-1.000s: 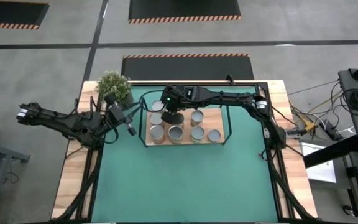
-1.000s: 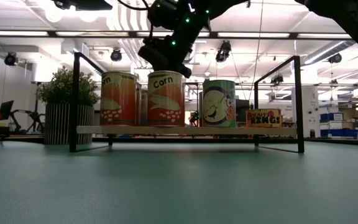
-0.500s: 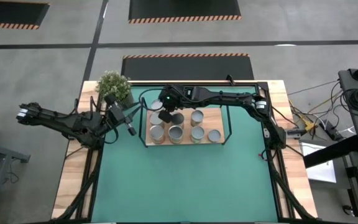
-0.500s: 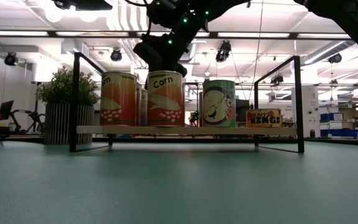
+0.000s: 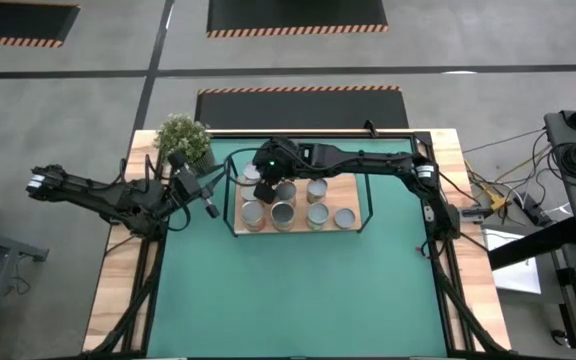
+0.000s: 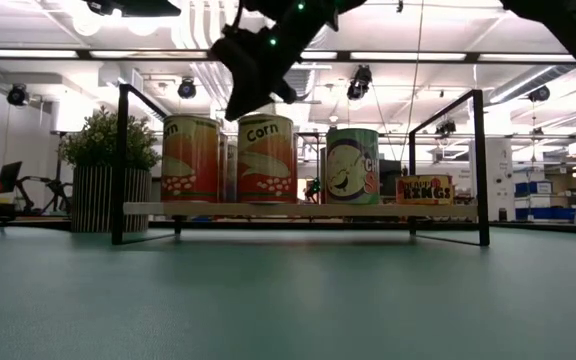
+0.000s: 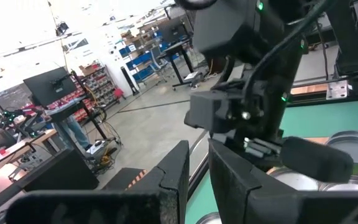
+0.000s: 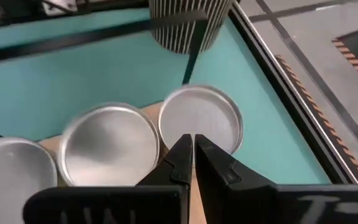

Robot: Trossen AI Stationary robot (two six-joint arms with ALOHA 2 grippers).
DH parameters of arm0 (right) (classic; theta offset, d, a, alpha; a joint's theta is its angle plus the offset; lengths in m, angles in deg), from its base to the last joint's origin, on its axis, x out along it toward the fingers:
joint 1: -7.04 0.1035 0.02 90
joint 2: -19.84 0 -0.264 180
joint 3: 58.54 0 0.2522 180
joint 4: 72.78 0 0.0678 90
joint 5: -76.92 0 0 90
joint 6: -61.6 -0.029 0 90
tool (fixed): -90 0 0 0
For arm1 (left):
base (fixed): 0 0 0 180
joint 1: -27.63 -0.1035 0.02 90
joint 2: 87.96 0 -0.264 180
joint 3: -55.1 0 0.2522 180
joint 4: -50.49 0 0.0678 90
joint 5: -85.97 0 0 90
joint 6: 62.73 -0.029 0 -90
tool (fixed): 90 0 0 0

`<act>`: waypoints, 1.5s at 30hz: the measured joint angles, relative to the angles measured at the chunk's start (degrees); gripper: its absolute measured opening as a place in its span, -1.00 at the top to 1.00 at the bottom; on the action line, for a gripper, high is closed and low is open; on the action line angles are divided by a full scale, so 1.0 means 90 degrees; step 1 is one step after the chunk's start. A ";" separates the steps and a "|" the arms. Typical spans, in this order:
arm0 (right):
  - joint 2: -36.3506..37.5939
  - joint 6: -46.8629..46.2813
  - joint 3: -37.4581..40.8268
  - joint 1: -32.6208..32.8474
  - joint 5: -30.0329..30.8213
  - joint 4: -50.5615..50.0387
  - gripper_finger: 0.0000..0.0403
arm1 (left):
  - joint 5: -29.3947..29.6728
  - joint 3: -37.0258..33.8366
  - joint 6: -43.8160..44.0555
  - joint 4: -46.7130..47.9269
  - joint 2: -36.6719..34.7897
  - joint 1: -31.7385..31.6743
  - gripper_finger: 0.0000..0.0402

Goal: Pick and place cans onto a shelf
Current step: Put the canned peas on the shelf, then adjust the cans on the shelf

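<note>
The shelf [image 5: 354, 195], a wooden board in a black wire frame, stands at the table's far middle. Several silver cans [image 5: 317, 213] stand upright on their bases on the board; in the low view they show labels, one reading Corn [image 6: 266, 158]. My right gripper [image 5: 264, 183] hovers shut and empty over the board's left cans, above the can tops [image 6: 244, 92]; its wrist view looks down on the round lids [image 8: 201, 118]. My left gripper [image 5: 211, 208] waits shut and empty just left of the shelf, above the mat.
A potted plant [image 5: 182, 138] stands at the far left corner, close to the shelf's left posts [image 6: 122, 160]; its ribbed pot shows in the right wrist view [image 8: 188, 25]. The green mat [image 5: 298, 290] stretches in front of the shelf toward the near edge.
My right gripper has risen from just above the Corn can's top and gone a little toward the table's left edge, tipping as it went. The cans stand as before.
</note>
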 joint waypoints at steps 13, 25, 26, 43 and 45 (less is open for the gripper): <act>-0.0010 -0.0359 0.0480 -0.0383 0.0879 0.0071 0.96 | 0.0000 0.0000 0.0000 0.0000 0.0000 -0.0001 0.79; -0.0010 -0.0663 0.0864 -0.0514 -0.0302 0.0961 0.96 | 0.0000 0.0000 0.0000 0.0000 0.0000 0.0001 0.79; -0.0010 -0.0662 0.0859 -0.0514 -0.0322 0.0962 0.96 | 0.0000 0.0000 0.0002 0.0000 0.0000 -0.0001 0.79; 0.0304 -0.0574 0.0798 -0.0334 -0.0333 0.0926 0.96 | 0.0000 0.0000 0.0000 0.0005 0.0000 -0.0001 0.79; 0.0474 -0.0502 0.0787 -0.0192 -0.0379 0.0747 0.96 | 0.0000 0.0000 0.0001 0.0005 0.0000 0.0000 0.79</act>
